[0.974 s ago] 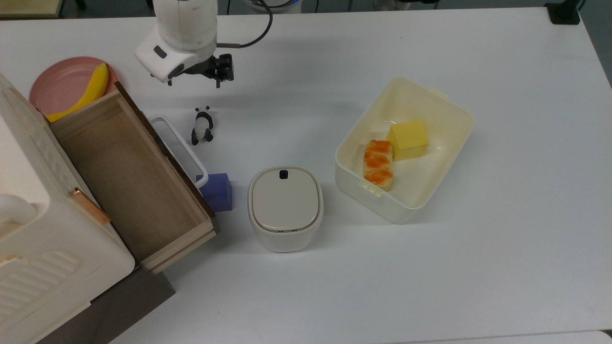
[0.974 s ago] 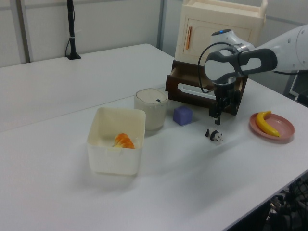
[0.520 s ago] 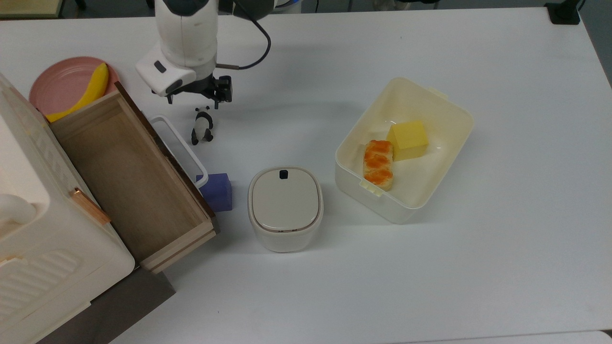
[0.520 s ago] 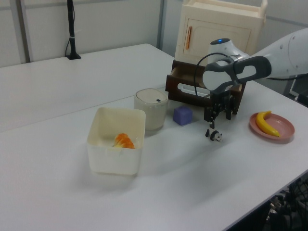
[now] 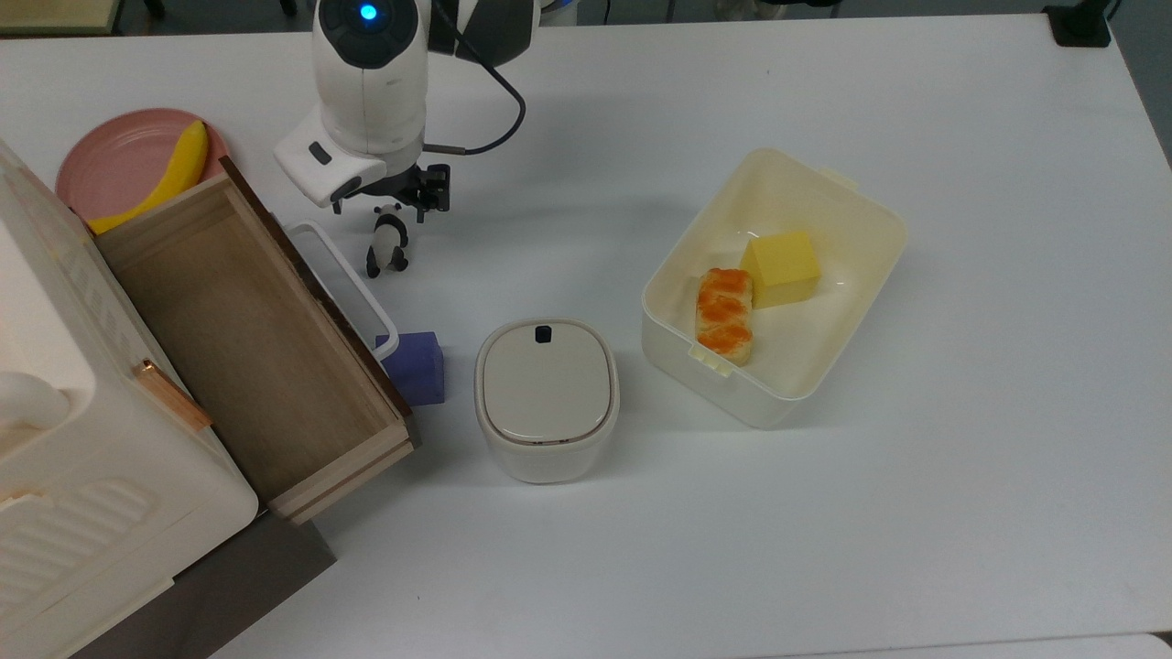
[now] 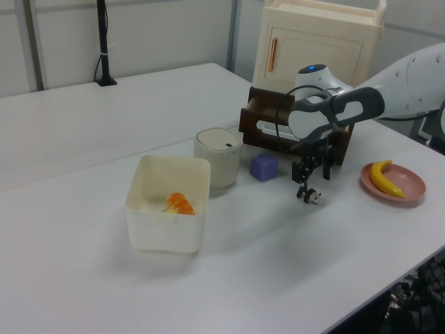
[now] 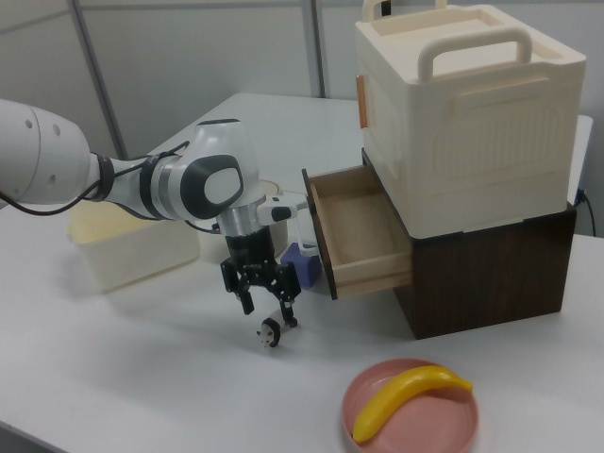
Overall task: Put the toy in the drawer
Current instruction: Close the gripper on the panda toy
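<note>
- gripper (image 7: 267,304) jaws spread apart, grasping nothing
- toy (image 7: 271,333) lies on the table just below the jaws, seemingly untouched
- drawer (image 7: 354,226) stands pulled out beside them

Toy (image 5: 388,244) beside drawer (image 5: 240,346)
</note>
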Available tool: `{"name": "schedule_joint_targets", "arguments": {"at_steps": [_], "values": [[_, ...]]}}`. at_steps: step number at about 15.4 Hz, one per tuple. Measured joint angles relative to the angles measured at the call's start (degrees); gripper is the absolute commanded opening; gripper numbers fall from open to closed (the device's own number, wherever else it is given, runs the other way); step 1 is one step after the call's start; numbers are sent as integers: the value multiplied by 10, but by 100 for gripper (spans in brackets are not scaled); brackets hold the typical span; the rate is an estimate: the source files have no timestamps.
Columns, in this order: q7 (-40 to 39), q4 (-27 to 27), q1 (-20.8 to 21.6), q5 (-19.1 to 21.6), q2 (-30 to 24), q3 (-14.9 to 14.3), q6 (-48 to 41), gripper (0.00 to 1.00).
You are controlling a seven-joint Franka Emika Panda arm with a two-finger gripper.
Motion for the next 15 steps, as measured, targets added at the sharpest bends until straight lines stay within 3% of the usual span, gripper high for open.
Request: {"name": "schedule_joint_targets", "arguments": {"at_steps": [3,6,7,15], "values": [[0,0,1,0,11,0,0,55],[0,0,2,0,26,0,3,9],[0,0,2,0,29,0,8,0],[0,20,8,-2,17,2,11,0]]}}
